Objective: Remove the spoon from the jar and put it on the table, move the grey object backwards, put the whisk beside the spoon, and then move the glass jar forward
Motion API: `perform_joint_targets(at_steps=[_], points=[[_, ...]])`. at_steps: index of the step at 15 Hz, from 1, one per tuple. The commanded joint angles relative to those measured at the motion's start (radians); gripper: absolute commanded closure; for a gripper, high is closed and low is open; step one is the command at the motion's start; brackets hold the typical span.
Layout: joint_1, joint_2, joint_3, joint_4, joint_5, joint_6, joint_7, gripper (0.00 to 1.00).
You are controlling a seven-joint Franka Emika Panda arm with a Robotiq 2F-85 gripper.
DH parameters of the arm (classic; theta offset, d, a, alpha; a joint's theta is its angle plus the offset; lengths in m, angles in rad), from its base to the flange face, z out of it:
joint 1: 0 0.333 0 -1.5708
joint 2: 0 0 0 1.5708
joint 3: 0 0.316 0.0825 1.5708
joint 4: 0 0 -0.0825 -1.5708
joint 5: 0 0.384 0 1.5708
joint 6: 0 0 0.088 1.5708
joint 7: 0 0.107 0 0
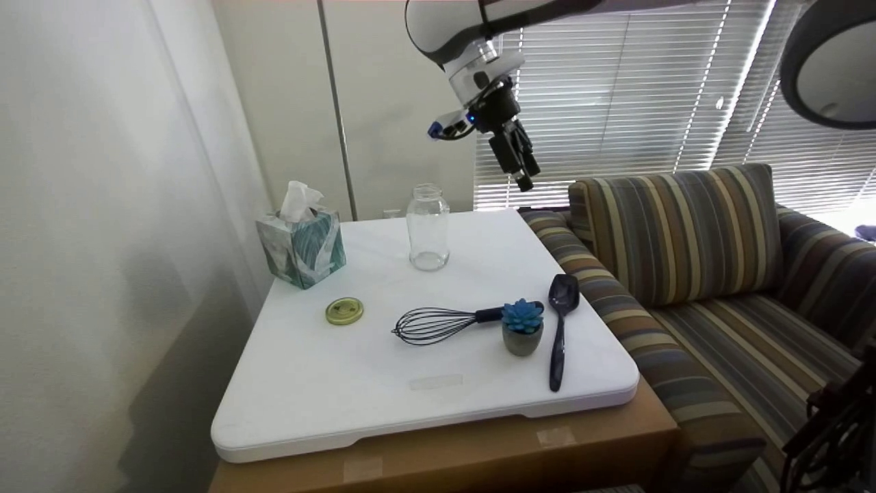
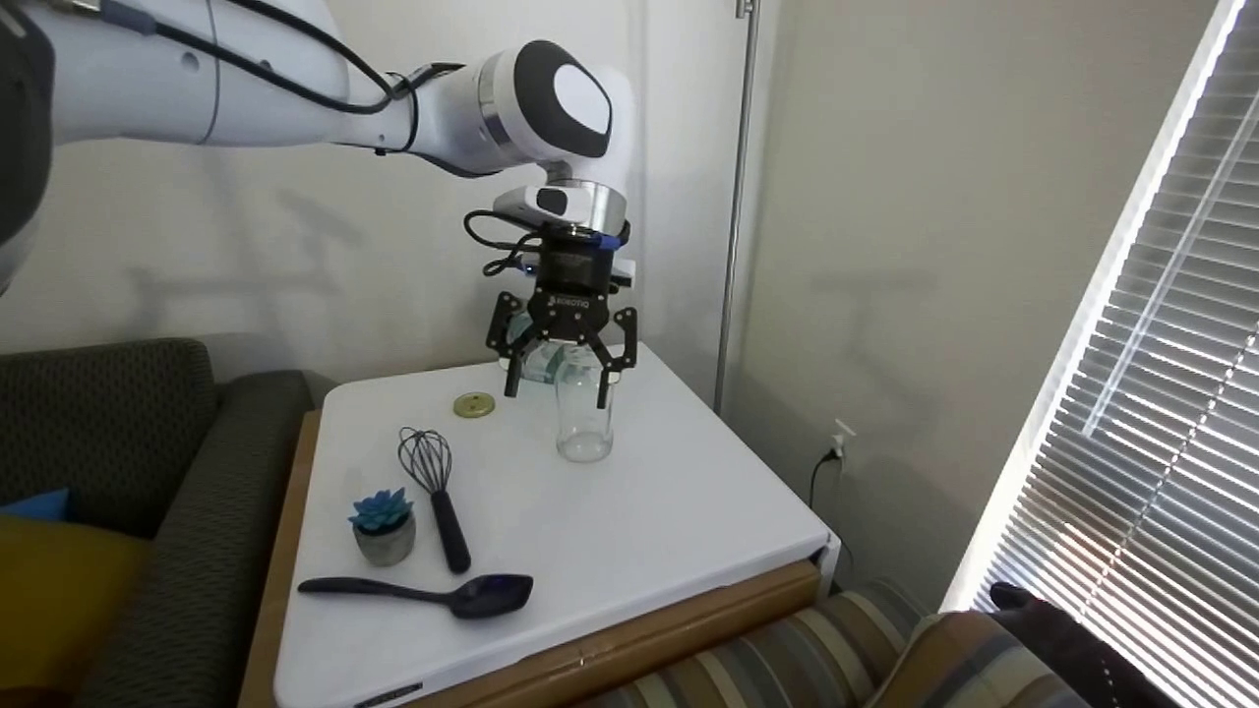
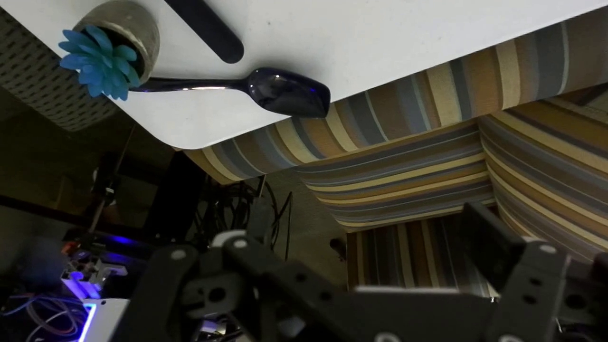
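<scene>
The black spoon (image 1: pixel 564 298) lies flat on the white table (image 1: pixel 321 390), near its right edge in an exterior view. Beside it rests the whisk (image 1: pixel 438 324), its handle end close to the spoon; the wrist view shows only the whisk's black handle (image 3: pixel 209 28). A grey pot with a blue succulent (image 2: pixel 385 536), the grey object, stands next to the whisk handle. The clear glass jar (image 1: pixel 428 236) is upright and uncapped, farther along the table, out of the wrist view. High above the tabletop my gripper (image 2: pixel 558 395) hangs open, apart from the jar, nothing between its fingers.
A teal tissue box (image 1: pixel 308 250) stands at the table's left edge in an exterior view, with a yellow-green lid (image 1: pixel 344 311) lying near it. The striped sofa (image 1: pixel 674 239) borders the table, and a wall (image 1: pixel 137 205) runs along the opposite side.
</scene>
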Motion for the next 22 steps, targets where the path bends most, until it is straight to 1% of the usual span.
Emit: perform_joint_targets(at_steps=[1,3,4,5,6,9,10,11,12,13,15,16,17,18,19,20,21,22], points=[[-0.003,-0.012,0.006,-0.014,0.014,-0.019,0.033,0.0],[-0.002,-0.019,0.012,-0.019,0.043,-0.034,0.163,0.0],[0.029,-0.102,-0.197,-0.189,0.195,0.027,0.082,0.0],[0.047,-0.114,-0.241,-0.216,0.238,0.05,0.084,0.0],[0.078,-0.115,-0.342,-0.249,0.317,0.06,0.073,0.0],[0.162,-0.134,-0.608,-0.369,0.533,0.076,0.062,0.0],[0.22,-0.126,-0.695,-0.411,0.609,0.066,0.062,0.0],[0.268,-0.13,-0.701,-0.452,0.618,0.072,0.061,0.0],[0.144,-0.1,-0.645,-0.295,0.575,0.033,0.06,0.0],[0.182,-0.109,-0.673,-0.333,0.595,0.033,0.06,0.0],[0.241,-0.111,-0.693,-0.378,0.597,0.037,0.062,0.0],[0.256,-0.11,-0.695,-0.392,0.597,0.042,0.063,0.0],[0.239,-0.117,-0.688,-0.368,0.586,-0.023,0.054,0.0],[0.267,-0.11,-0.752,-0.417,0.633,-0.041,0.059,0.0],[0.295,-0.113,-0.802,-0.468,0.672,-0.061,0.06,0.0],[0.35,-0.113,-0.894,-0.567,0.746,-0.079,0.06,0.0],[0.351,-0.059,-0.966,-0.571,0.849,-0.096,0.062,0.0],[0.388,-0.045,-1.028,-0.638,0.921,-0.104,0.062,0.0]])
